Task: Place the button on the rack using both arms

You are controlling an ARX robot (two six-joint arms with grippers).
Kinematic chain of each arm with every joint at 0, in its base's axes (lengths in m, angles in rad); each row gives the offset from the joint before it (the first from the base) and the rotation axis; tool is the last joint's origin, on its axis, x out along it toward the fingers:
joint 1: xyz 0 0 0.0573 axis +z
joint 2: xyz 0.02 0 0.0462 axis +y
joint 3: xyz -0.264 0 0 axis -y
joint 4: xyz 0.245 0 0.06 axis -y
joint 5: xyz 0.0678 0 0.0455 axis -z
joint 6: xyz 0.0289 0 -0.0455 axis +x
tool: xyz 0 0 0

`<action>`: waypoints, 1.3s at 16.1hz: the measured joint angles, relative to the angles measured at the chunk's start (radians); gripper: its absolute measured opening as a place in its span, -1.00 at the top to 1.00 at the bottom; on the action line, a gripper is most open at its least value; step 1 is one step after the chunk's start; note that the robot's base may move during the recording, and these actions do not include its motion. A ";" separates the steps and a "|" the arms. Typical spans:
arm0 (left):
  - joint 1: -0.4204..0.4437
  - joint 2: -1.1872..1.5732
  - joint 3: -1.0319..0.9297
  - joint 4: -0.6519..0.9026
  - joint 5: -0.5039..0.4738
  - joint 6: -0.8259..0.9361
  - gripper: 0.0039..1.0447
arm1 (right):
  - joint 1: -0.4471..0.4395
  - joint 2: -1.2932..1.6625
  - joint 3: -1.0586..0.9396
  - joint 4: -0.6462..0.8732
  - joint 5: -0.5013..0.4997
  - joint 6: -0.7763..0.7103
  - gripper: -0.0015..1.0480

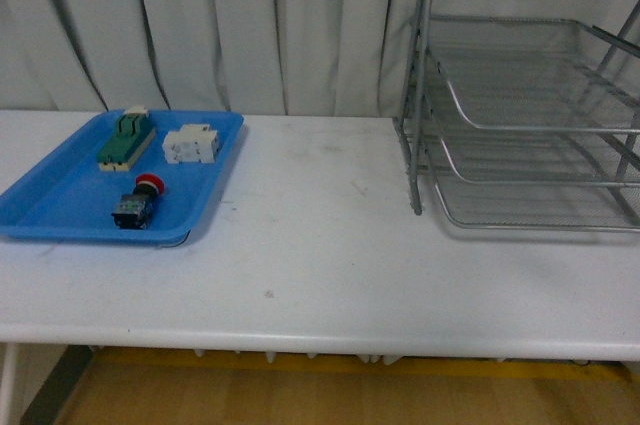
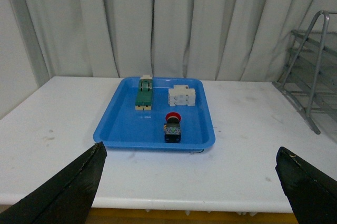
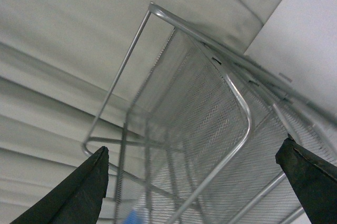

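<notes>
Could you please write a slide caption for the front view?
Red-capped button lies in a blue tray at left; the wire rack stands at right on the white table.

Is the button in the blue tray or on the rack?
In the blue tray: the button lies near its front rim; the rack stands apart.

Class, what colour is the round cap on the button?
Red. The button shows clearest in the left wrist view.
</notes>
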 joint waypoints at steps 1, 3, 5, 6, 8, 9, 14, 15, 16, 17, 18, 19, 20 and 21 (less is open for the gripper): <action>0.000 0.000 0.000 0.000 0.000 0.000 -0.88 | 0.008 0.049 0.000 0.071 0.005 0.162 -0.87; 0.000 0.000 0.000 0.000 0.000 0.000 -0.88 | 0.038 0.126 0.000 0.168 0.029 0.397 -0.87; 0.000 0.000 0.000 0.000 0.000 0.000 -0.88 | 0.082 0.190 0.008 0.220 0.072 0.516 -0.87; 0.000 0.000 0.000 0.000 0.000 0.000 -0.88 | 0.109 0.226 0.011 0.254 0.091 0.543 -0.87; 0.000 0.000 0.000 0.000 0.000 0.000 -0.88 | 0.165 0.285 0.018 0.253 0.121 0.565 -0.87; 0.000 0.000 0.000 0.000 0.000 0.000 -0.88 | 0.197 0.320 0.029 0.253 0.130 0.565 -0.87; 0.000 0.000 0.000 0.000 0.000 0.000 -0.88 | 0.242 0.490 0.117 0.253 0.141 0.560 -0.87; 0.000 0.000 0.000 0.000 0.000 0.000 -0.88 | 0.242 0.501 0.125 0.252 0.135 0.559 -0.87; 0.000 0.000 0.000 0.000 0.000 0.000 -0.88 | 0.242 0.508 0.133 0.252 0.132 0.558 -0.87; 0.000 0.000 0.000 0.000 0.000 0.000 -0.88 | 0.241 0.517 0.143 0.245 0.132 0.558 -0.87; 0.000 0.000 0.000 0.000 0.000 0.000 -0.88 | 0.241 0.529 0.158 0.232 0.131 0.556 -0.87; 0.000 0.000 0.000 0.000 0.000 0.000 -0.88 | 0.240 0.538 0.173 0.217 0.127 0.549 -0.87; 0.000 0.000 0.000 0.000 0.000 0.000 -0.88 | 0.240 0.545 0.185 0.201 0.124 0.539 -0.87; 0.000 0.000 0.000 0.000 0.000 0.000 -0.88 | 0.237 0.549 0.203 0.188 0.119 0.530 -0.87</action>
